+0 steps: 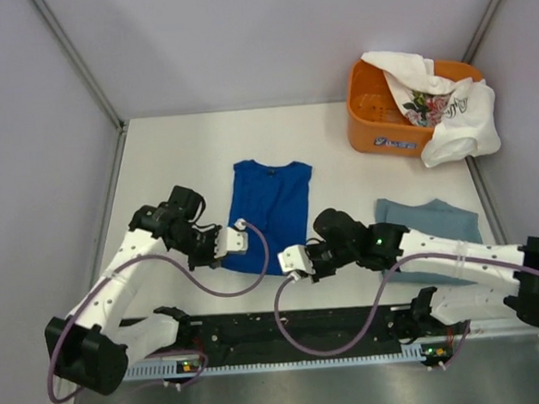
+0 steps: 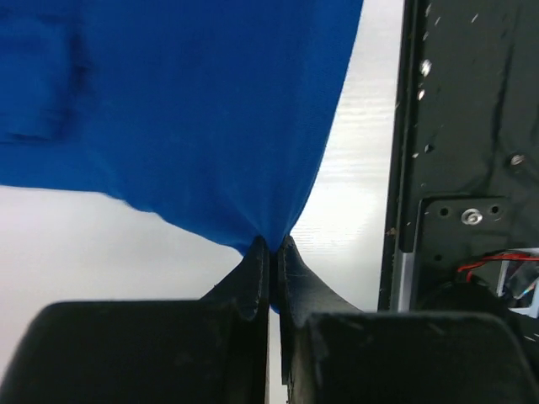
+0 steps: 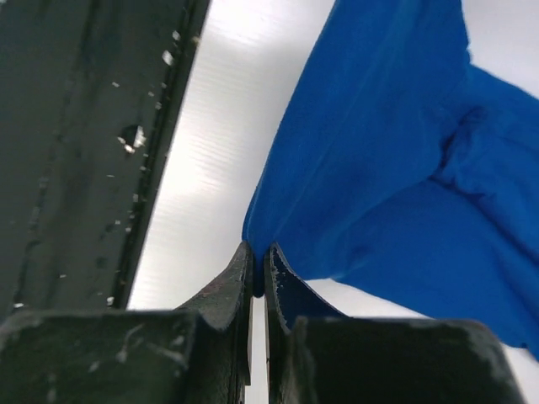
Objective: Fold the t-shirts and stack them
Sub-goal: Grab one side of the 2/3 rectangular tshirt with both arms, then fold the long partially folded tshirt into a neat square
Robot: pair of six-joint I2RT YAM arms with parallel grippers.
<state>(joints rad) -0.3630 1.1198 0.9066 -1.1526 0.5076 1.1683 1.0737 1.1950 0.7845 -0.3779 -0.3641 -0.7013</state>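
A royal-blue t-shirt [image 1: 272, 206] is in the middle of the table, its near hem lifted by both grippers, collar toward the far side. My left gripper [image 1: 236, 242] is shut on its near left hem corner; in the left wrist view the blue cloth [image 2: 210, 126] runs down between the closed fingers [image 2: 253, 278]. My right gripper [image 1: 295, 263] is shut on the near right hem corner, with blue cloth [image 3: 396, 160] pinched at its tips. A folded grey-blue t-shirt [image 1: 435, 232] lies to the right, partly under my right arm. A white floral t-shirt [image 1: 443, 107] hangs over the basket.
An orange plastic basket [image 1: 371, 121] stands at the far right. A black rail [image 1: 288, 328] with cables runs along the table's near edge, just behind both grippers. Grey walls close in the table at the left, back and right.
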